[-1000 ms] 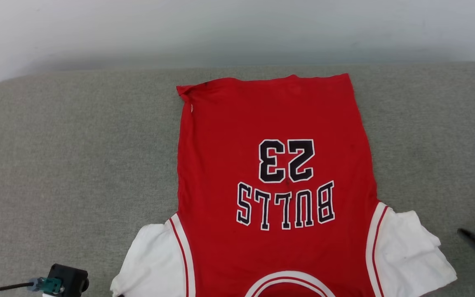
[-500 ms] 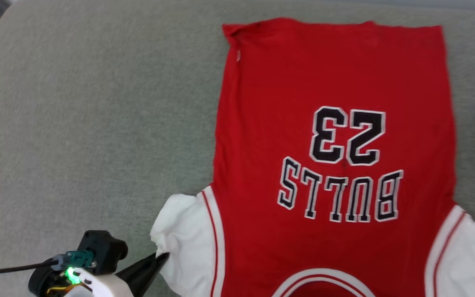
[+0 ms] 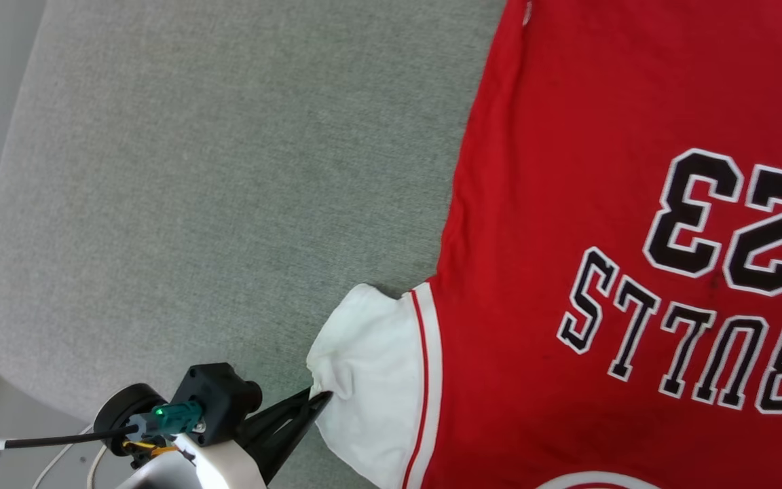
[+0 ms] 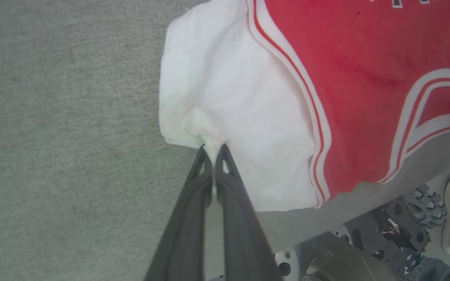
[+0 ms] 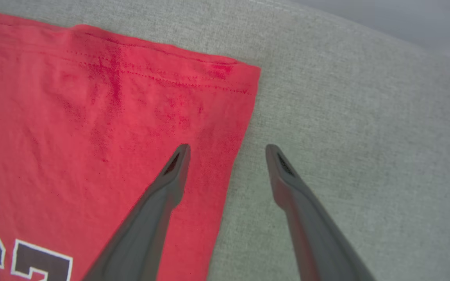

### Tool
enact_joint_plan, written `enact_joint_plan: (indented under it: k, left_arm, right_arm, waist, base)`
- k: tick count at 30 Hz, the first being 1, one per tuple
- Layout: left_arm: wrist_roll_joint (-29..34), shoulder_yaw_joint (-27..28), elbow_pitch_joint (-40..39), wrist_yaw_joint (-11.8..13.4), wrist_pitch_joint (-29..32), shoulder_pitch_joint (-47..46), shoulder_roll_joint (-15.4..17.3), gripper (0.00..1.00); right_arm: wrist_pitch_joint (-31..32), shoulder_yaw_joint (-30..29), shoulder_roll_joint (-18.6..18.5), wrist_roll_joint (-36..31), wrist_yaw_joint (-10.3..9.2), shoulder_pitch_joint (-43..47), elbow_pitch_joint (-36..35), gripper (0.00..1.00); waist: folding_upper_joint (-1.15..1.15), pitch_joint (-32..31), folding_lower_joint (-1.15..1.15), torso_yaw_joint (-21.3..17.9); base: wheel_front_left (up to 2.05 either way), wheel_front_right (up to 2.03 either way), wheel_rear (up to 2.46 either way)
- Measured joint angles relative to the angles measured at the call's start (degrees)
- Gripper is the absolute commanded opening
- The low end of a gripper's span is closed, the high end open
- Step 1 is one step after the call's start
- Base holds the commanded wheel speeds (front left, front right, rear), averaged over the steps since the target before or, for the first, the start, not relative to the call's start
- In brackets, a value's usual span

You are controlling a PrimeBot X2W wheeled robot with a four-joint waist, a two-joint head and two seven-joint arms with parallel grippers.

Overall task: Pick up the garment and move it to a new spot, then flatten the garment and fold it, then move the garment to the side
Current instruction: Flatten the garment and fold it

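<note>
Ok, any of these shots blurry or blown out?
Head view: even light, crisp print on the red T-shirt with white sleeves. Left wrist view: its white sleeve washes out; the dark left end effector blurs toward the lens. Right wrist view: soft, no glare.

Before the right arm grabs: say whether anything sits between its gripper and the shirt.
Nothing visible does. The open right gripper straddles the shirt edge, one finger over red cloth, the other over the cushion. The left gripper is shut on a white sleeve.
</note>
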Motion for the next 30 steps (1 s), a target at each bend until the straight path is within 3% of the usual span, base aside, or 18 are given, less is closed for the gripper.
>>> enact_joint_plan:
  k: [10,11,12,22,30]
  left_arm:
    - [1.75,-1.67,0.52,-1.02,-0.62,-1.03,-1.60,0.00]
    - [1.82,-1.76,0.71,-1.19,-0.73,-1.18,-1.75,0.00]
    - [1.83,-1.81,0.90,-1.34,-0.83,-1.30,-1.83,0.00]
    - [1.68,-1.62,2.46,-1.03,-1.10,-1.30,-1.35,0.00]
    - [1.43,-0.90,2.34,1.25,-0.22,0.63,0.59,0.00]
  right_arm:
    - [3.42,-3.32,-0.54,-3.52,-0.01,-1.16,0.94,1.00]
    - [3.52,-3.72,-0.55,-3.88,0.00,-1.01,0.75,0.93]
    - [3.72,-4.17,-0.52,-4.35,0.00,-0.86,0.59,0.00]
    - [3.58,-5.36,1.21,-4.72,0.00,3.66,-0.60,0.00]
    - [2.03,-5.94,1.11,-1.42,0.00,15.06,-0.99,0.00]
  waist:
    - [0.00,4.00,-0.01,4.62]
    - [0.00,4.13,-0.01,4.83]
    - [0.00,4.21,-0.01,5.01]
    - [0.00,1.82,-0.01,4.00]
    - [0.00,-4.66,-0.01,0.75]
  base:
    - [0.00,0.00,0.00]
    - [0.00,0.00,0.00]
    - [0.00,0.00,0.00]
    - [0.00,0.00,0.00]
    - [0.00,0.00,0.00]
